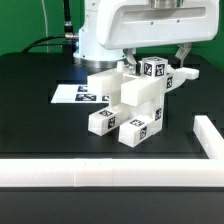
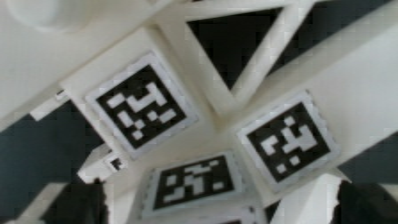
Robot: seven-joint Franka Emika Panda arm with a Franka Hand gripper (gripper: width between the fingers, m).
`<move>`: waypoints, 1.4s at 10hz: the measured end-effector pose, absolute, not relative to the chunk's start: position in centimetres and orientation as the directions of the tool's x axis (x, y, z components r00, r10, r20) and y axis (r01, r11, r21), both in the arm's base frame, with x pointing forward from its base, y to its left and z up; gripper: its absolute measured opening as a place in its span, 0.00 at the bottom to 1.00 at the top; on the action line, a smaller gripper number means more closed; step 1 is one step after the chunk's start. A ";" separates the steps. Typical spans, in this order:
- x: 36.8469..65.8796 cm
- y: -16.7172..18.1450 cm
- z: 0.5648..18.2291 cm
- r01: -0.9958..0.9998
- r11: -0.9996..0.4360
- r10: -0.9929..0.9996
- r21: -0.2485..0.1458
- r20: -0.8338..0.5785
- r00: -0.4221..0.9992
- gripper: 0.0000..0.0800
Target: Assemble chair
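White rail [image 1: 110, 175] borders the black table [image 1: 30, 110] in front; behind it, the gripper [image 1: 152, 62] is closing on the tagged chair assembly [image 1: 135, 105] at its top.

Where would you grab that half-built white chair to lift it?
Probably from above, closing the gripper across the chair's upper part. It lies tipped over on the black table with its top exposed, and its flat sides suit two fingers.
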State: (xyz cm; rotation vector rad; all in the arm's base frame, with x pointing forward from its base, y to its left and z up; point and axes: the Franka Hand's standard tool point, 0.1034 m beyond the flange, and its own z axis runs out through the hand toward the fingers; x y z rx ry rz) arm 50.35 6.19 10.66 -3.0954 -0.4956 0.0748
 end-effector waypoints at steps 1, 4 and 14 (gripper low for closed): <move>50.3 6.2 10.6 0.311 -0.950 0.311 -0.013 -0.047 0.949 0.57; 50.3 6.2 10.6 0.306 -0.952 0.306 -0.013 -0.048 0.951 0.34; 50.6 6.0 10.6 -0.312 -0.950 -0.311 -0.010 -0.056 0.949 0.34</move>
